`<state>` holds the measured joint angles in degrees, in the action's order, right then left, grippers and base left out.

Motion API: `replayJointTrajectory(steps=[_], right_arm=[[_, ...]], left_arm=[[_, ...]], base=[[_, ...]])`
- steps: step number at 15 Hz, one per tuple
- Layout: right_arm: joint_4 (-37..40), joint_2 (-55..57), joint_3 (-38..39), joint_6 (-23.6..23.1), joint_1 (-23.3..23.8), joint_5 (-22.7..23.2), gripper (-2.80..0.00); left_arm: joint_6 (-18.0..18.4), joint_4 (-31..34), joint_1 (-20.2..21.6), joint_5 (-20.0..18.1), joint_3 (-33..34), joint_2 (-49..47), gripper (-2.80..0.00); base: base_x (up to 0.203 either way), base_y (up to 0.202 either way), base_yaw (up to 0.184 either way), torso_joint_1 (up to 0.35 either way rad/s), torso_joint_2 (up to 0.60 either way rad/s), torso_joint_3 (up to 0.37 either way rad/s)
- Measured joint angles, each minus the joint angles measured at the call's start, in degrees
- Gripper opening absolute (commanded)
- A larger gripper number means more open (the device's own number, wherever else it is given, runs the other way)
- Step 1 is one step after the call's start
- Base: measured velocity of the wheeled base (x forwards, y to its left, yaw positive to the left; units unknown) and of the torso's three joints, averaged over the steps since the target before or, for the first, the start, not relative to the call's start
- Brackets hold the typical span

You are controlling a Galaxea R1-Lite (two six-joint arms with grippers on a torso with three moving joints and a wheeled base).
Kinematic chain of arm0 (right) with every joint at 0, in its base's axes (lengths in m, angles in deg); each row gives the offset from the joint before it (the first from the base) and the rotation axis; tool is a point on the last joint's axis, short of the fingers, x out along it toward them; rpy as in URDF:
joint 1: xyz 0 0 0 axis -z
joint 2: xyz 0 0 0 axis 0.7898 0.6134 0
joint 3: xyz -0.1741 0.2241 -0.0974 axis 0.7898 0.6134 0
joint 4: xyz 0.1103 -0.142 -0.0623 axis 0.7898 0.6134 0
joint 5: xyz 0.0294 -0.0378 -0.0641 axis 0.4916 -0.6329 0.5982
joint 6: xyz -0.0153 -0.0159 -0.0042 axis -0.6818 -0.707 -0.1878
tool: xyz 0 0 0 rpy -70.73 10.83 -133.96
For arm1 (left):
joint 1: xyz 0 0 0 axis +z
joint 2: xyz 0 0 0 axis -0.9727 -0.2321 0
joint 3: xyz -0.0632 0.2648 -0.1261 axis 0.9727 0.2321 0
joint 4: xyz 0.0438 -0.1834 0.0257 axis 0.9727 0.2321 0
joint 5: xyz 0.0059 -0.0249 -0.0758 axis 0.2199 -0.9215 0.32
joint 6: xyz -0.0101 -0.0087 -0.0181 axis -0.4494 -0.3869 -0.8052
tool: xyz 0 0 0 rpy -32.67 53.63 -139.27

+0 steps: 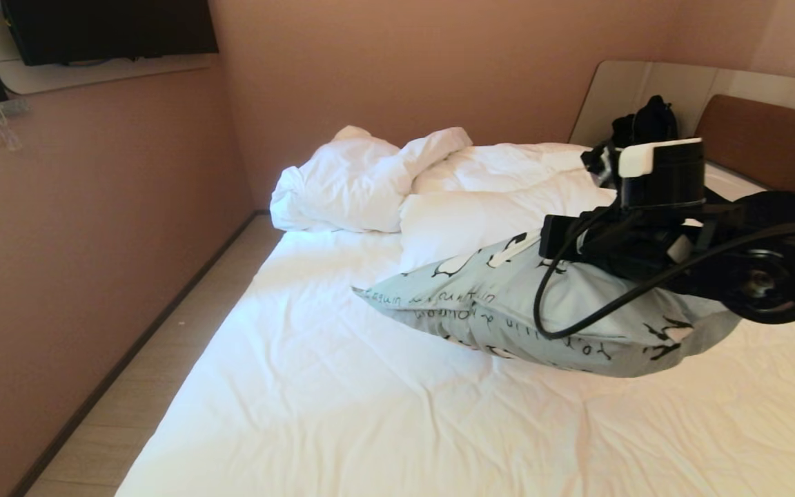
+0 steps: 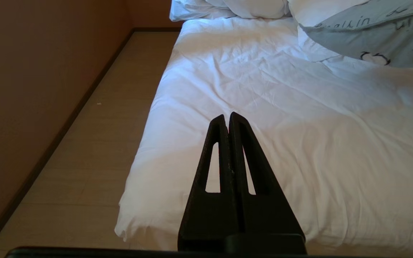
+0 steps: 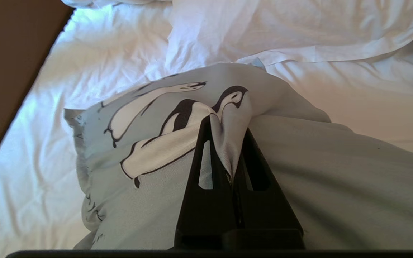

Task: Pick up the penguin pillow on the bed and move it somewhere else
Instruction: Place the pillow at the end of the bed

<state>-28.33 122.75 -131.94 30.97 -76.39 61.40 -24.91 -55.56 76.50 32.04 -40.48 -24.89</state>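
1. Grasp made: the right gripper is clamped on a pinched fold of the penguin pillow, the pale blue cloth bunched between its fingers beside a printed penguin.

2. Lift under way, by my reading: in the head view the pillow hangs from the right arm over the middle of the bed, toward its headboard side. Its underside looks clear of the sheet, with a shadow beneath it, though whether the far corner touches the sheet cannot be told.

3. The left gripper is closed on nothing and hangs over the bed's foot-end corner nearest the floor strip, seemingly parked.

4. The rumpled duvet and a white pillow lie at the far side of the bed, behind the penguin pillow and apart from the grip.

5. Left to do: carry the pillow to a different spot and release it. Nothing shows a chosen spot yet; the bare sheet toward the foot edge looks like a likely one.
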Motion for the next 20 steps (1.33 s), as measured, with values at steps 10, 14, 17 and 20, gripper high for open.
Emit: replayJointTrajectory(steps=[10, 14, 17, 20], right_arm=[[-12.7, 20.4, -9.7, -8.9, -2.5, -0.6, -2.8], [-14.0, 24.1, -16.5, -9.8, -2.5, -1.3, -2.8], [-14.2, 27.1, -19.7, -10.6, -3.0, -3.7, -2.8], [-15.0, 28.9, -14.7, -12.1, -3.7, -6.1, -2.8]], left_arm=[[0.0, 0.0, 0.0, 0.0, 0.0, 0.0, -2.8], [0.0, 0.0, 0.0, 0.0, 0.0, 0.0, -2.8], [0.0, 0.0, 0.0, 0.0, 0.0, 0.0, -2.8], [0.0, 0.0, 0.0, 0.0, 0.0, 0.0, -2.8]], base=[[0.0, 0.0, 0.0, 0.0, 0.0, 0.0], [0.0, 0.0, 0.0, 0.0, 0.0, 0.0], [0.0, 0.0, 0.0, 0.0, 0.0, 0.0], [0.0, 0.0, 0.0, 0.0, 0.0, 0.0]])
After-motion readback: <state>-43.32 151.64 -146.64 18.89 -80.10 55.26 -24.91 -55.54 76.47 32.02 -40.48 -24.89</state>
